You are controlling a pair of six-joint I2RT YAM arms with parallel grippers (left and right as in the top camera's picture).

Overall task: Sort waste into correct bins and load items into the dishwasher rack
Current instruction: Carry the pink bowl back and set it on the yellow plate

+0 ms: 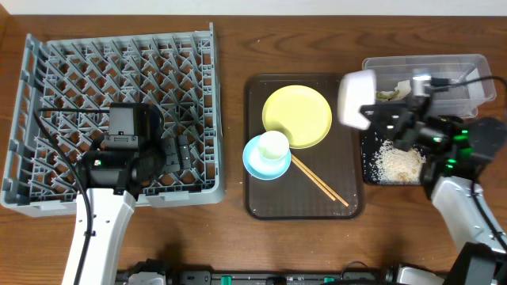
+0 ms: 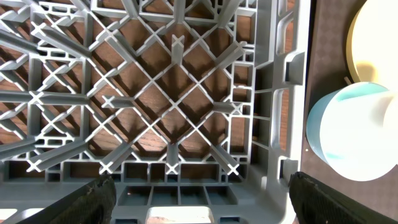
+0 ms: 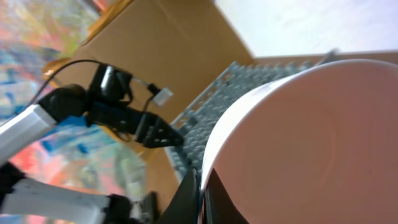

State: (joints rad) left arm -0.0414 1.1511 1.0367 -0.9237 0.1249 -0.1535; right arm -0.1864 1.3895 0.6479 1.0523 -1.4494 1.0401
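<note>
The right tool (image 1: 374, 115) is clenched on the rim of the smooth white bowl (image 1: 357, 99), holding it tipped on its side above the table (image 1: 234, 47). The right wrist view shows what the overhead does not: a black finger (image 3: 198, 190) pinching the bowl's thin edge, with the bowl's (image 3: 311, 143) matte curved wall filling most of the frame. Just beyond this tool is the clear rectangular plastic tub (image 1: 444, 67), holding the crumpled green-and-yellow wrapper (image 1: 387, 96). On the tool's near side lies the glossy black tray (image 1: 369, 162), holding a loose heap of white rice scraps (image 1: 400, 164). To its left, the brown serving tray (image 1: 257, 202) carries the round yellow plate (image 1: 297, 116), the light blue bowl (image 1: 255, 162) with the small white cup (image 1: 275, 146) inside it, and two thin wooden chopsticks (image 1: 321, 182). The left tool (image 1: 178, 154) is released, hanging over the grey plastic dishwasher rack (image 1: 47, 87). Its wrist view shows both dark fingertips (image 2: 99, 199) spread wide above the diagonal lattice of pegs (image 2: 174, 93), with wood grain visible through the gaps. The blue bowl (image 2: 320, 124) sits off to this tool's right, past the rack wall.
</note>
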